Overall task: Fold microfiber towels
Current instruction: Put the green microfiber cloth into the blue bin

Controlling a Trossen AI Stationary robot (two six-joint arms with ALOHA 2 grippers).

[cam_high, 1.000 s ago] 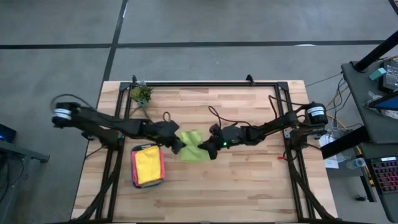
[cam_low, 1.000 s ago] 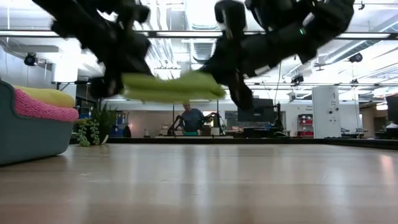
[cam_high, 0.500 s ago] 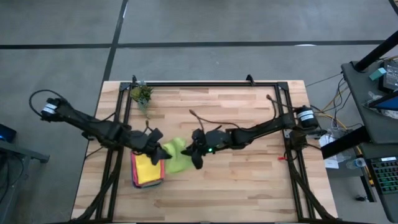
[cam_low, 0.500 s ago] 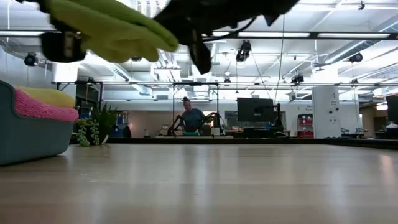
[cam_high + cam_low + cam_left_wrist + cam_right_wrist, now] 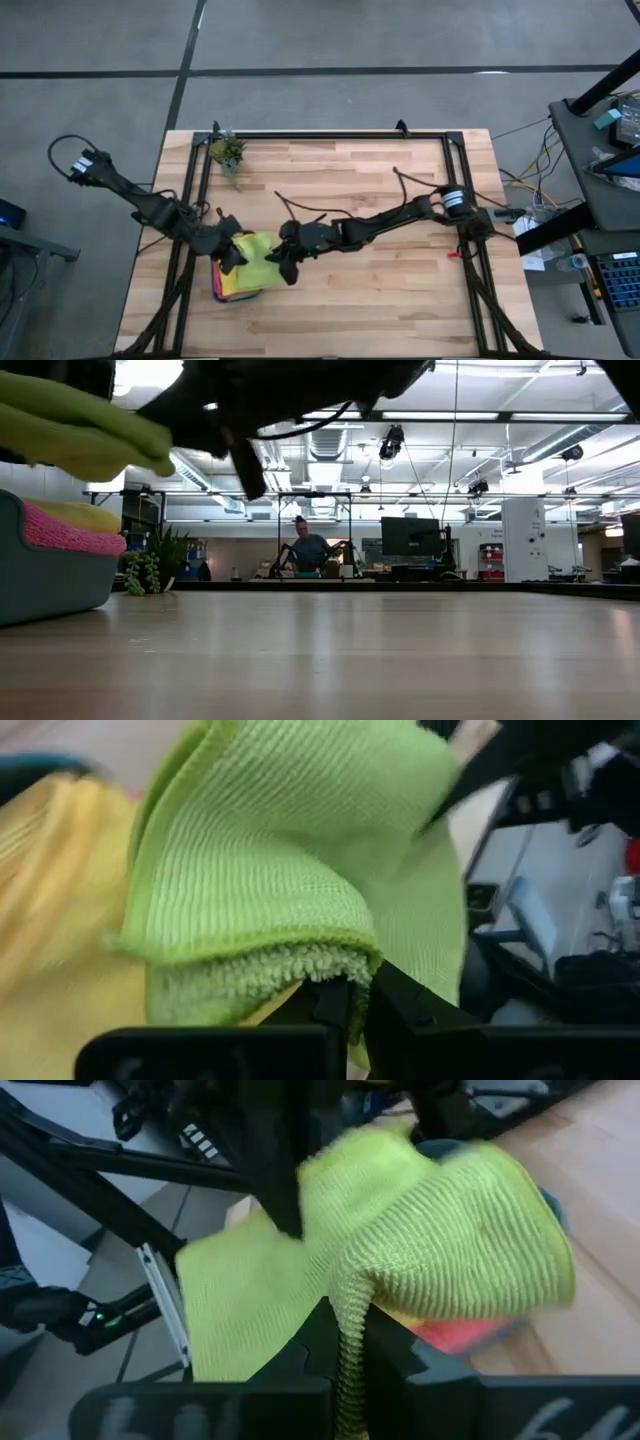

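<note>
- lime green towel [image 5: 257, 252]: ribbed, fluffy, folded, held over the teal tray [image 5: 40, 585]
- left gripper [image 5: 352, 1005] and right gripper [image 5: 340, 1342] both clamped on its edges
- tray holds the yellow towel [image 5: 85, 514] on the pink towel [image 5: 65, 532]

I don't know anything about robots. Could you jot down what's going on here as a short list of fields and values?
Being carried: a folded lime green towel, held between both arms over the tray
Left end effector: shut on one edge of the towel
Right end effector: shut on the other edge
Tray: teal, at the table's left side, holding a yellow towel on top of a pink towel
Also on table: small potted plant near the far left corner
Background: a person far behind the table
</note>
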